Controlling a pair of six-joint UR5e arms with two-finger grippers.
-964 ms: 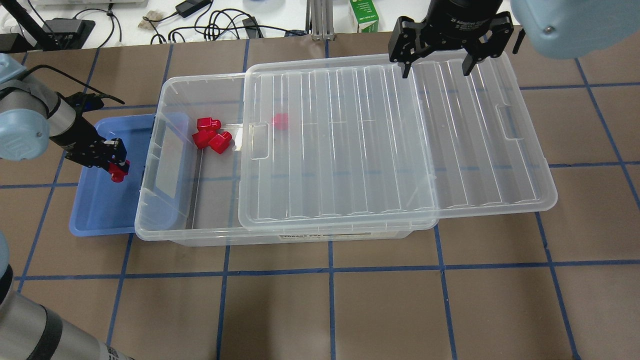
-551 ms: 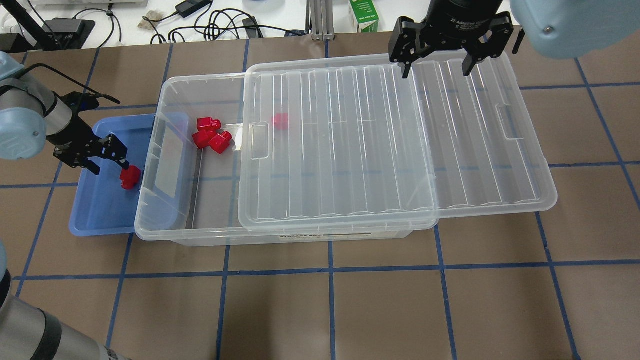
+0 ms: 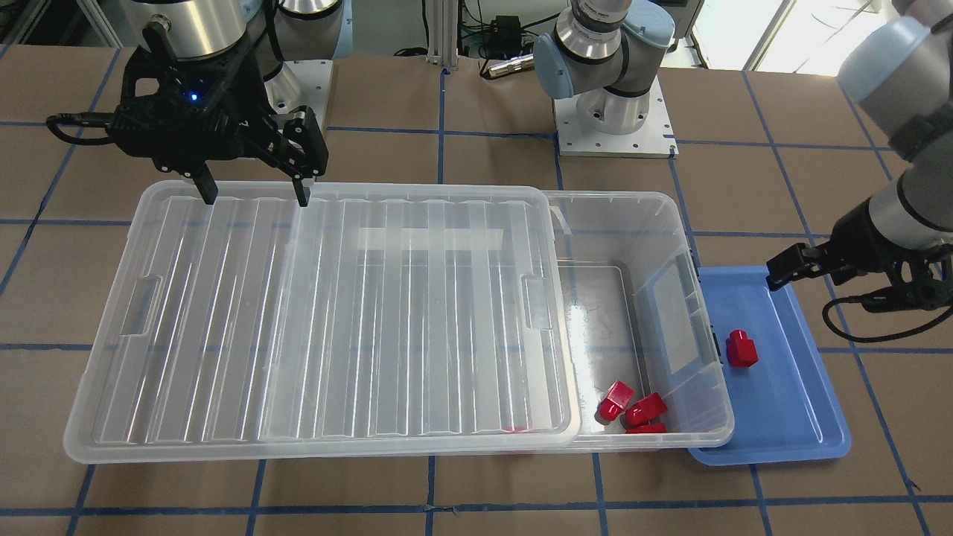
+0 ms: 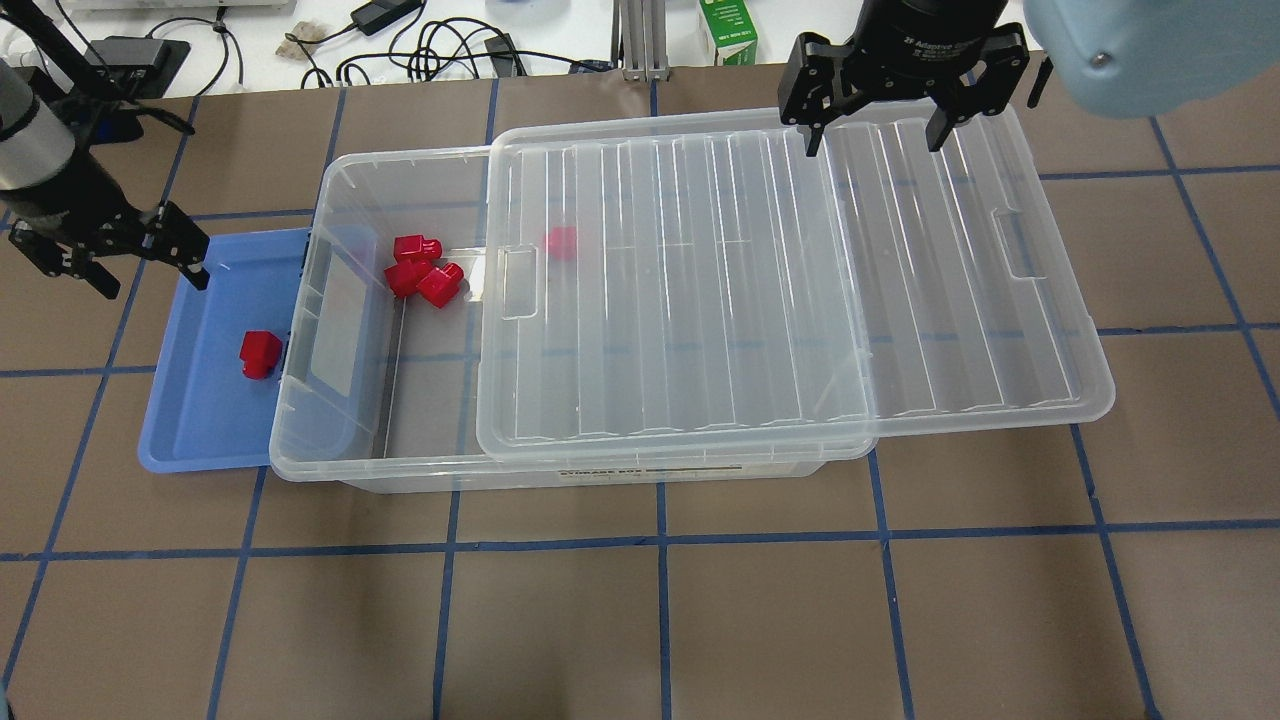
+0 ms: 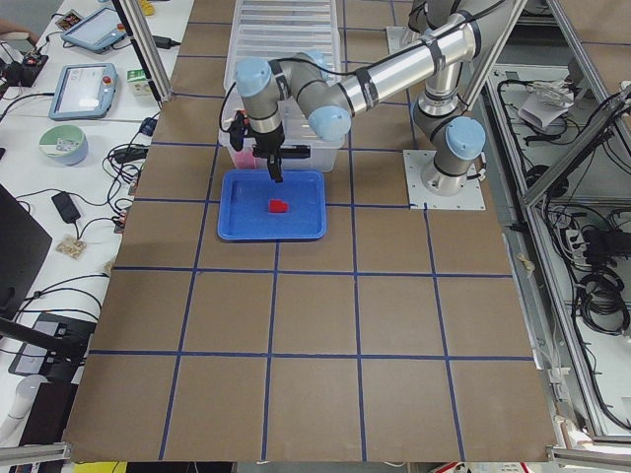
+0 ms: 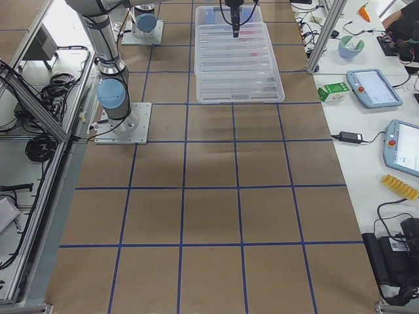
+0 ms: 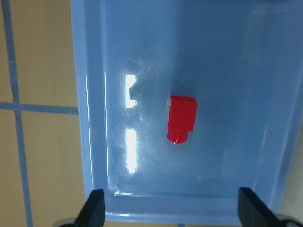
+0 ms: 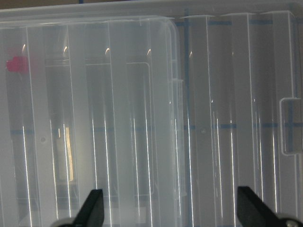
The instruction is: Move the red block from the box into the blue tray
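Left pincer (image 4: 152, 283) is wide open and empty, hanging over the tray's far corner. Right pincer (image 4: 870, 145) is also wide and holds nothing, fingertips high above the lid's far edge. Risks, as I read it: box (image 4: 400, 160) wall stands across the tray from the left pincer, so a low reach too far over clips it. Lid (image 4: 700, 300) sits slid half off under the right pincer, so a dip shoves it. Tray (image 4: 200, 420) is tucked against the box, so a knock shifts both. Block (image 4: 259, 354) lies loose on the tray floor, below the left pincer toward the box, and could skid.
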